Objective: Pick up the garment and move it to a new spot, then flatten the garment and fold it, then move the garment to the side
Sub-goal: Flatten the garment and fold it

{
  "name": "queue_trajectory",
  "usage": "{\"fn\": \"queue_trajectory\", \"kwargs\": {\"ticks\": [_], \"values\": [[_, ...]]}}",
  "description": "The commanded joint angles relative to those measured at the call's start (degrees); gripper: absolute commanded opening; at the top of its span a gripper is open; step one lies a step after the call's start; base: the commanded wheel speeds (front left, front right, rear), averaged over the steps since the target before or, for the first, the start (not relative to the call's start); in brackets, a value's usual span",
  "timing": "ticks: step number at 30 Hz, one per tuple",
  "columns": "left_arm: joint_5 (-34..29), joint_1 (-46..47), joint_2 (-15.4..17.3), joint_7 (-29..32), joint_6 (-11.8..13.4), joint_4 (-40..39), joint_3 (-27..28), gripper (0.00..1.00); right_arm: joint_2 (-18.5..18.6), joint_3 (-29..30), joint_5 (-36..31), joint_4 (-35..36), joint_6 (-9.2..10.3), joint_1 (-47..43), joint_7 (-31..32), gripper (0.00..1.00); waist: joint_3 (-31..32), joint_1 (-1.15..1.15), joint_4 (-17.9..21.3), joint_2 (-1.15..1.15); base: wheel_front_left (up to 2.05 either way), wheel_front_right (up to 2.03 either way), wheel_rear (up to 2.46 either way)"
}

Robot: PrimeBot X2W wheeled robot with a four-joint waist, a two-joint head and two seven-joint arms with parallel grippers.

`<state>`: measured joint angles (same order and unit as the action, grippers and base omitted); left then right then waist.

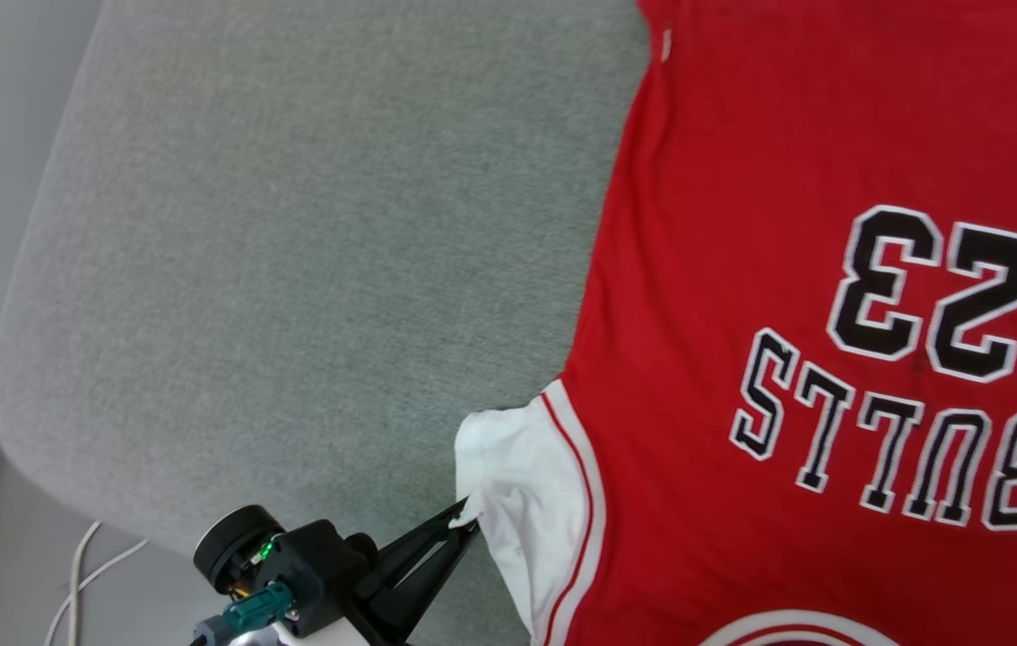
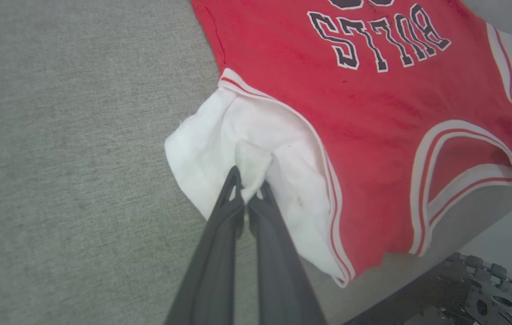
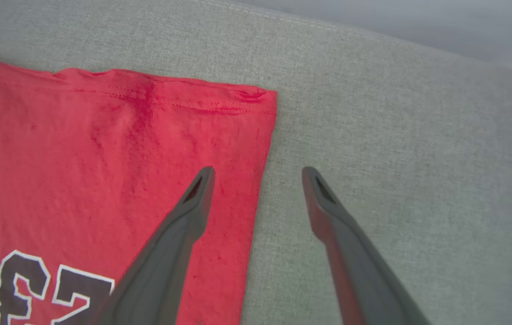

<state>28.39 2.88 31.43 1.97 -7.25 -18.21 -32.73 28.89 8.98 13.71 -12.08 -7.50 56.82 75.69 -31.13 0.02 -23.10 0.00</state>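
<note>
Dark left fingers (image 2: 231, 212) stand pressed together, clamped on a bunched fold of the white sleeve (image 2: 256, 149), which puckers up around their tips. From the head, the same left fingers (image 1: 432, 552) pinch that sleeve (image 1: 517, 484) at its outer edge.

Right fingers (image 3: 195, 203) stand wide apart and hold nothing. One hangs over red cloth, the other over bare cushion, so the shirt's side edge runs between them; whether either touches down I cannot tell.

Beyond the left fingers the shirt (image 1: 742, 224) lies spread chest-up on a grey cushion (image 1: 293, 224). It is red, with black white-outlined "BULLS" and "23" reading upside down from the head, and red-and-white trim along the sleeve seam and neck opening (image 2: 459, 153). Ahead of the right fingertips its hem (image 3: 170, 90) lies straight with slight ripples.

To the open side of the left fingers the cushion is bare. Behind them, off the cushion's rounded corner, a white cable (image 1: 78, 574) lies on the floor. A black toothed part (image 2: 486, 289) sits low beside the neck end.
</note>
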Motion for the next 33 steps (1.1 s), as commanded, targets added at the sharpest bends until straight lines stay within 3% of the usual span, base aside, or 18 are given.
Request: {"fn": "queue_trajectory", "kwargs": {"ticks": [1, 14, 16, 24, 33], "values": [[-0.1, 1.4, -0.4, -0.4, -0.1, -0.1, -0.5, 0.00, 0.3, 0.1, -1.4, -1.1, 0.02, 0.6, -0.3, 1.00, -3.0, -0.02, -3.3, 0.00, 0.00, 0.00, 0.00], [0.4, 3.6, -0.3, -1.8, -0.1, 0.9, -1.7, 0.00, -1.9, 1.8, -4.6, -5.8, 0.02, -2.2, 0.0, 1.00, -5.5, -0.02, -6.0, 0.00, 0.00, 0.00, 0.00], [0.3, 3.7, -0.4, -1.9, -0.2, 1.2, -2.0, 0.00, -2.0, 2.2, -4.5, -6.2, 0.02, -3.0, 0.6, 0.00, -5.6, -0.02, -6.0, 0.00, 0.00, 0.00, 0.00], [0.7, 4.0, -0.5, -2.6, 0.1, 2.9, -2.1, 0.00, -1.4, 3.2, -4.3, -6.8, 0.02, -6.0, -1.4, 0.00, -2.7, -0.02, -4.7, 0.00, 0.00, 0.00, 0.00], [0.7, 2.0, 0.6, -3.0, 2.2, 3.4, -0.8, 0.00, -4.5, 4.0, -0.1, -6.5, 0.02, -14.3, -5.5, 0.00, 6.9, -0.02, 1.8, 0.00, 0.00, 0.00, 0.00]]}}
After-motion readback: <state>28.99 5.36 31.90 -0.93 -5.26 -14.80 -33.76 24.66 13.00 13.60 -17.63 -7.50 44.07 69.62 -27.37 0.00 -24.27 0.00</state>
